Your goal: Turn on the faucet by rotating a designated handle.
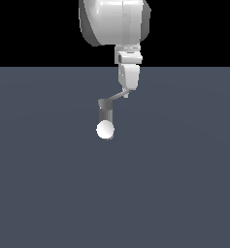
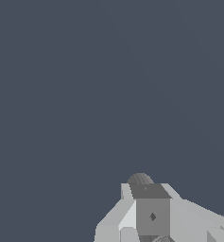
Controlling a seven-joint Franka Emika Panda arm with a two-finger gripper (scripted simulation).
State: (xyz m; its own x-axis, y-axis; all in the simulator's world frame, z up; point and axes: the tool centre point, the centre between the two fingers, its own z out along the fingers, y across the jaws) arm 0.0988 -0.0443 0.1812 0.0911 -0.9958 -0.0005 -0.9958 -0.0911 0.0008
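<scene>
Out on the grey desk (image 1: 48,193), well below the black backdrop, we see the faucet (image 1: 105,110) standing as a short upright cylinder, a white sphere (image 1: 105,130) just in front of its base. Its handle (image 1: 117,96) slants from the faucet's top toward the exterior view's right, up to our gripper (image 1: 126,93), whose tip touches the bar's far end. We cannot tell how far the jaws are spread.
</scene>
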